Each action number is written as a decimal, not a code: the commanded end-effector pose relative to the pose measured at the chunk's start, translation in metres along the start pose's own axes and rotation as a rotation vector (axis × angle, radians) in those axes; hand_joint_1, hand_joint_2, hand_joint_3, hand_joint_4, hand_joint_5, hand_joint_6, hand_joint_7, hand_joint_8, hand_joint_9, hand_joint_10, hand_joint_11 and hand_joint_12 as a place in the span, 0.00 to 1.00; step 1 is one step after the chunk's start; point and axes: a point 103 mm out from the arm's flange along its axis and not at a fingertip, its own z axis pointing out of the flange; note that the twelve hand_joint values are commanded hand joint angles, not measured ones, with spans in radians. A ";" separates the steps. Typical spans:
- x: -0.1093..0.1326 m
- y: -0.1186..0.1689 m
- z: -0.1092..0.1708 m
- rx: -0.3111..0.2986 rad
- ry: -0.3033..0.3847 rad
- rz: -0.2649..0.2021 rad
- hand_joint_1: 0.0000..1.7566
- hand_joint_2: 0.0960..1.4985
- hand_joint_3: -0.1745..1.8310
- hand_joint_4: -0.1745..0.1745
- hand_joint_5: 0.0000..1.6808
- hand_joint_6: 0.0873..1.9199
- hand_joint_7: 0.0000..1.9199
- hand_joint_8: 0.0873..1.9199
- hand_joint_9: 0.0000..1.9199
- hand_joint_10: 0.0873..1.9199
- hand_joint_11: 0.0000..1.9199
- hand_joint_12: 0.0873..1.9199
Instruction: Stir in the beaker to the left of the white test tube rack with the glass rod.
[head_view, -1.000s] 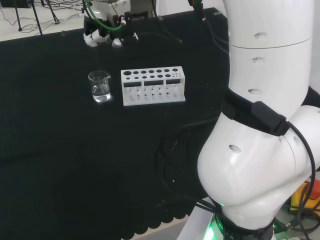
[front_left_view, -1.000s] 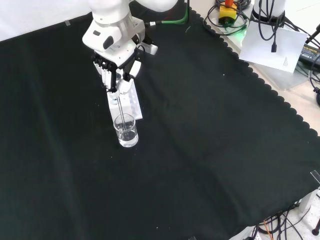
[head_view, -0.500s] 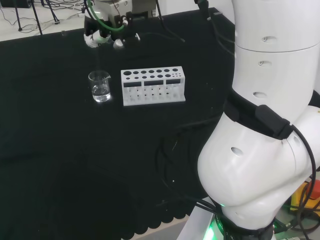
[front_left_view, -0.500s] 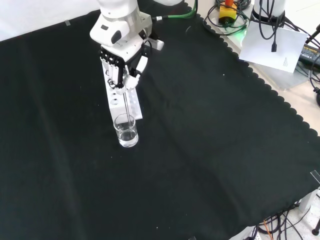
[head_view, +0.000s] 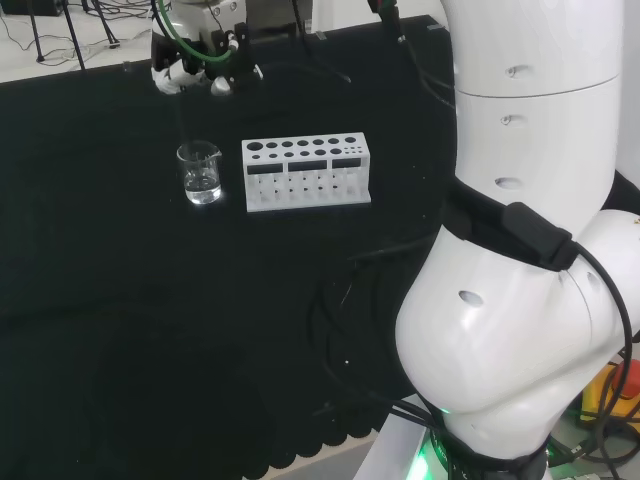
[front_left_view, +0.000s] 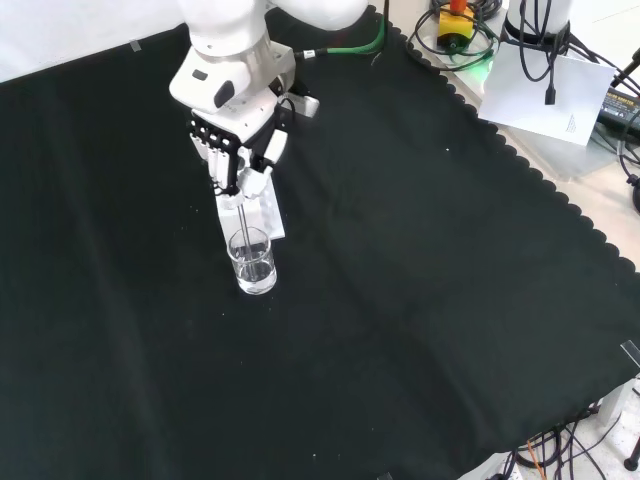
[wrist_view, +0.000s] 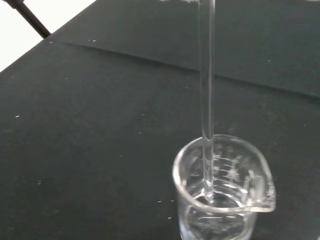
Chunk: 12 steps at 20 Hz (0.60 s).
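Observation:
A clear glass beaker (head_view: 201, 172) with some water stands left of the white test tube rack (head_view: 306, 171) in the head view. In the front view the beaker (front_left_view: 251, 262) is just below the rack (front_left_view: 262, 209). My hand (front_left_view: 236, 152) hovers above it, fingers curled on a thin glass rod (front_left_view: 244, 219). The wrist view shows the rod (wrist_view: 206, 90) running down past the rim, its tip in the water inside the beaker (wrist_view: 223, 190). In the head view the hand (head_view: 196, 68) sits high, beyond the beaker.
Black cloth covers the bench. The arm's white links (head_view: 520, 240) take up the right of the head view. In the front view, cables and a white sheet (front_left_view: 540, 90) lie past the cloth's scalloped edge at top right.
The hand has moved only slightly above the beaker, toward the front view's left. The rod stays in the beaker, which has not moved.

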 end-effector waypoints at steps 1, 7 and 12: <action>-0.017 -0.014 -0.003 0.004 -0.006 0.026 0.75 0.72 0.00 0.00 0.69 0.19 0.63 0.47 0.84 0.35 0.83 0.36; 0.000 -0.024 -0.007 -0.001 -0.009 0.002 0.75 0.72 0.01 0.00 0.69 0.19 0.63 0.47 0.83 0.35 0.83 0.36; 0.032 -0.019 -0.020 -0.019 -0.019 -0.040 0.75 0.72 0.01 0.00 0.69 0.19 0.62 0.47 0.83 0.36 0.82 0.36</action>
